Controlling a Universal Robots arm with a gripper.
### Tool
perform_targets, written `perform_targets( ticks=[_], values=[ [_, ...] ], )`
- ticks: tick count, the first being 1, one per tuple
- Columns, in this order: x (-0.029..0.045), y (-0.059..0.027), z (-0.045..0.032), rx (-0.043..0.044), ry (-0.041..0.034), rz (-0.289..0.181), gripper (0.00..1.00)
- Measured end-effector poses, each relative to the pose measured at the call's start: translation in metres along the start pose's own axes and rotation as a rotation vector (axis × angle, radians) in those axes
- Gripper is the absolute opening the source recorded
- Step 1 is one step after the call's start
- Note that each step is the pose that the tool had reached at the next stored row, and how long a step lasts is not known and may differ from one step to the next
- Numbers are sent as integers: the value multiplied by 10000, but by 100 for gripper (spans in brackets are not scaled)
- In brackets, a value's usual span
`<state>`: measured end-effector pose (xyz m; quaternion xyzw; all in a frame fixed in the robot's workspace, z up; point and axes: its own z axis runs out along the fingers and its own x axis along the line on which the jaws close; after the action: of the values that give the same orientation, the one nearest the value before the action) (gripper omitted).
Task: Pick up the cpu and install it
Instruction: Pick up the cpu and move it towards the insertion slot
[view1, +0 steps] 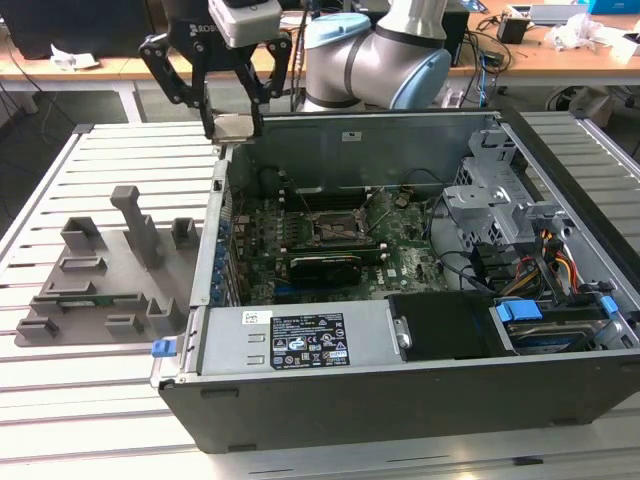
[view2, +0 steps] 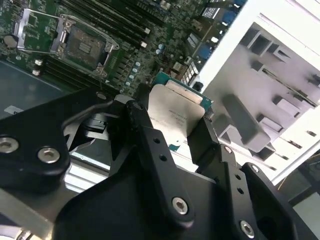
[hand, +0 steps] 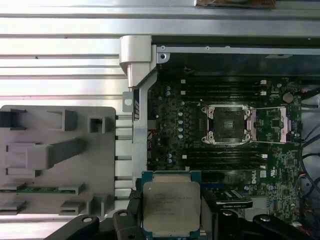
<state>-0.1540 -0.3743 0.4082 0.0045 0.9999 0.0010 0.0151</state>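
Two fingers of my claw (view1: 232, 124) pinch the cpu (hand: 171, 202) by opposite edges; I judge it best carried level and squared to the open socket (hand: 228, 124).

A slatted metal table (view1: 90, 410) carries the open computer case (view1: 400, 400) and grey holder tray (view1: 110, 285).
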Motion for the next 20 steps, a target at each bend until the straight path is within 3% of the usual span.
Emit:
perform_targets(
  ticks=[5, 16, 20],
  values=[
    [-259, 3, 8, 0, 6, 2, 55],
    [-658, 6, 20, 0, 11, 2, 55],
    [-841, 8, 26, 0, 12, 0, 55]
  ],
)
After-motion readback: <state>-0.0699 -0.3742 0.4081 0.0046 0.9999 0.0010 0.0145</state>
